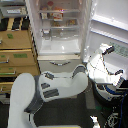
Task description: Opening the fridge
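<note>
The tall white fridge stands at the top middle of the exterior view. Its large upper door is swung wide open toward the exterior view's right, and the door racks show on its inner side. Lit shelves with food show inside. A lower drawer with a curved handle is closed below. My white and grey arm reaches from the lower left across the front. My gripper is at the lower edge of the open door. Its jaws are too blurred to read.
A tan wooden drawer cabinet with green labels stands to the exterior view's left of the fridge. A dark round base with cables sits low on the exterior view's right, under the open door. Dark floor lies in front.
</note>
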You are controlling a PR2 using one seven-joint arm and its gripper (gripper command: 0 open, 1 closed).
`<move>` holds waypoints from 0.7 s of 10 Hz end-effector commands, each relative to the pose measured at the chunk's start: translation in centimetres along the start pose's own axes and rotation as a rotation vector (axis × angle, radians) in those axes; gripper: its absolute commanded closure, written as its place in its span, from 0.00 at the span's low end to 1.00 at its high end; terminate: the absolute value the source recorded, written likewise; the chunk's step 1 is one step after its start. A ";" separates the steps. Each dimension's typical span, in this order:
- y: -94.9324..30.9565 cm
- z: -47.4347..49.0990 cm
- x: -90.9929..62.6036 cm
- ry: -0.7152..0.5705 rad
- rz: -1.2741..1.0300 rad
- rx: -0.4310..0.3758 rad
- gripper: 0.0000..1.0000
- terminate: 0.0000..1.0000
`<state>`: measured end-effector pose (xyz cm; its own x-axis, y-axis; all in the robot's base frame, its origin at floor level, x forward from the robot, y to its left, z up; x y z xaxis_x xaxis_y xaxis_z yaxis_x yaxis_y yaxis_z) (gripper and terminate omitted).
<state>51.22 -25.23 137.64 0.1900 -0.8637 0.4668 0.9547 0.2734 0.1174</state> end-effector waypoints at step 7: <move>12.9 -15.7 -76.3 -0.118 0.724 0.080 0.00 0.00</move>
<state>64.62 -2.82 119.53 0.6690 -0.6056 0.4310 0.6602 0.7505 0.0298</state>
